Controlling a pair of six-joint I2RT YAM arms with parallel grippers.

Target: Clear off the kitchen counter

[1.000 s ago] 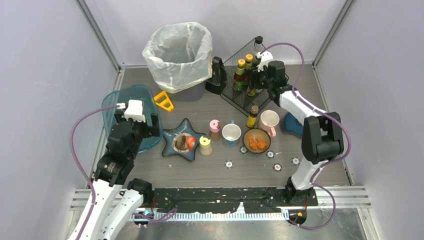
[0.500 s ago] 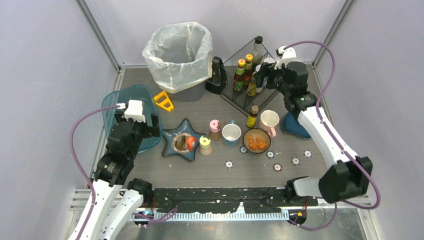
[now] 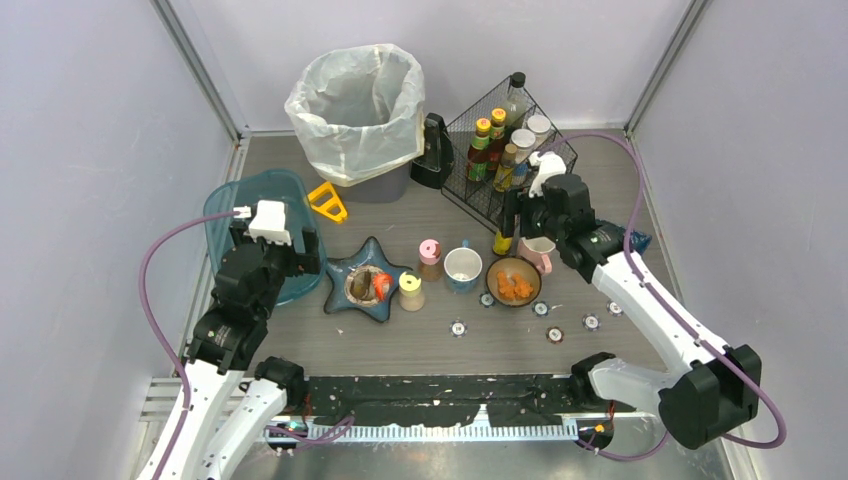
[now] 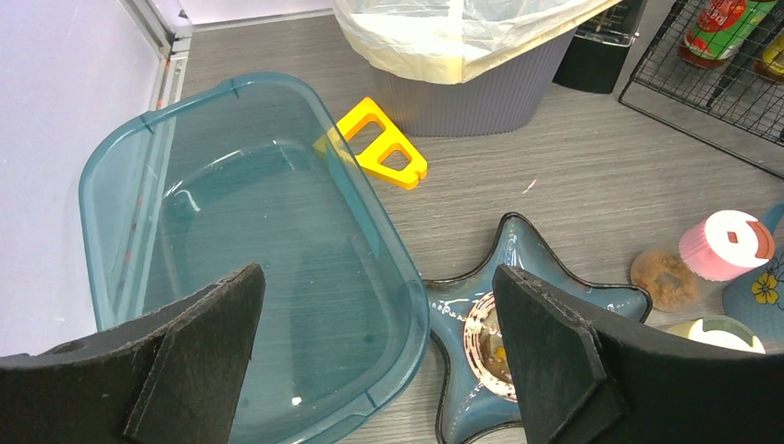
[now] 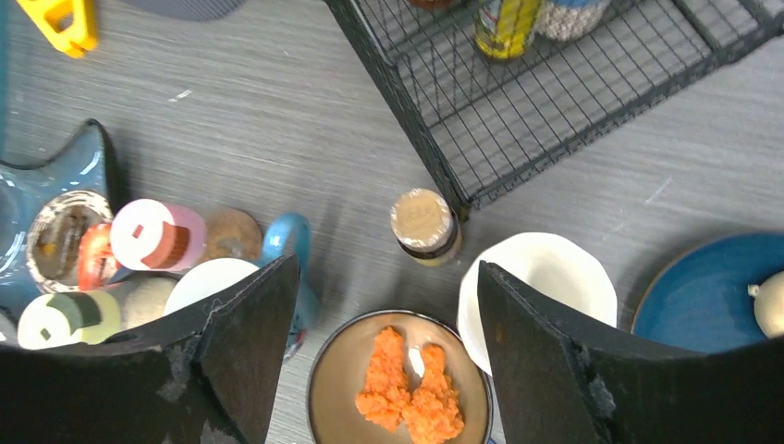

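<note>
Top view: kitchen counter fills the cell floor between the lilac walls, with items still on it: lined trash bin and black wire rack at the back, teal tub at the left, star-shaped dish mid-left, bowl of orange food mid-right. Left gripper hangs over the tub's right rim. Right gripper hangs over a small bottle and a pink mug, just in front of the rack. Left wrist view: both fingers spread wide with nothing between them, tub and star-shaped dish below, a yellow plastic piece beside the tub and near the bin. Right wrist view: fingers wide apart and empty, with the bowl, bottle and mug in the gap below and a blue plate at the right edge.
</note>
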